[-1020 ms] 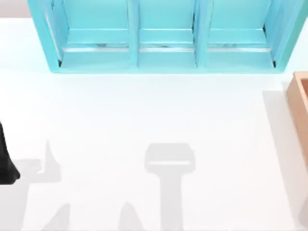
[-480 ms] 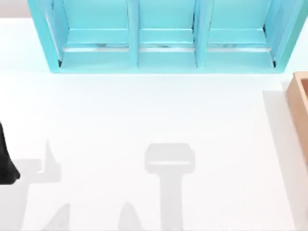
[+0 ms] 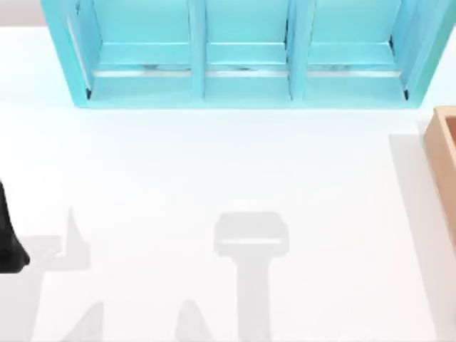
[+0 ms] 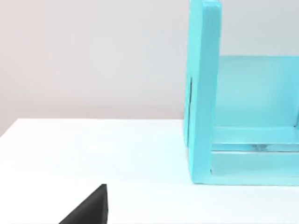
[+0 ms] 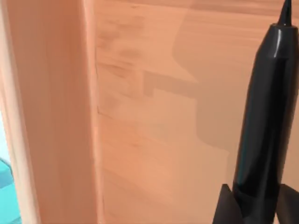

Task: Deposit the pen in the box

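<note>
1. The work surface is a plain white table point(image 3: 214, 164). A large turquoise shelf unit point(image 3: 242, 57) with three compartments stands along its far edge, and a tan wooden box point(image 3: 445, 157) sits at the table's right edge, only partly in frame from above.

2. Left arm: a black part of it point(image 3: 8, 235) shows at the table's left edge, well away from the box, apparently parked. Whether its jaws are apart or together cannot be told.

3. Right gripper point(image 5: 254, 205): its two dark fingers are clamped on the lower body of the pen point(image 5: 264, 116), one finger on each side.

4. Position of the pen: in the right wrist view it hangs in front of the box's wooden interior, with an inside wall point(image 5: 51, 116) and the floor behind it. Its shadow falls on the wood.

5. Key relation: the pen's long axis runs straight out from the jaws, tapered tip leading toward the box floor. The right arm carries it; the left plays no part.

6. Judgement: the pen appears to be inside the box's opening already, so the remaining step is likely to part the jaws. Contact with the floor cannot be confirmed.
</note>
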You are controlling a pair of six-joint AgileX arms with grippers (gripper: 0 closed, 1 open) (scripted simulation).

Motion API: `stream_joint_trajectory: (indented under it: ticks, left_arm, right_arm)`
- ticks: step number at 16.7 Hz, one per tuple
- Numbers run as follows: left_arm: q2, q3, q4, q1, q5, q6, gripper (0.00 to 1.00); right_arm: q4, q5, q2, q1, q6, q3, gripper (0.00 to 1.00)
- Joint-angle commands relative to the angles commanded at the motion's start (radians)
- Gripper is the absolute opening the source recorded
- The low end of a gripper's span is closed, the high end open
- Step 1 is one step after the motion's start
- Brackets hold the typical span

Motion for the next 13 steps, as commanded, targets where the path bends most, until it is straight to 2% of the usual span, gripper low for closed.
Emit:
stream_joint_trajectory:
  ticks: [10, 13]
  left_arm:
    - [0.000, 0.000, 0.000, 0.000, 0.000, 0.000, 1.00]
    - [0.000, 0.000, 0.000, 0.000, 0.000, 0.000, 1.00]
  right_arm:
    - [0.000, 0.000, 0.000, 0.000, 0.000, 0.000, 0.98]
    - [0.000, 0.000, 0.000, 0.000, 0.000, 0.000, 1.00]
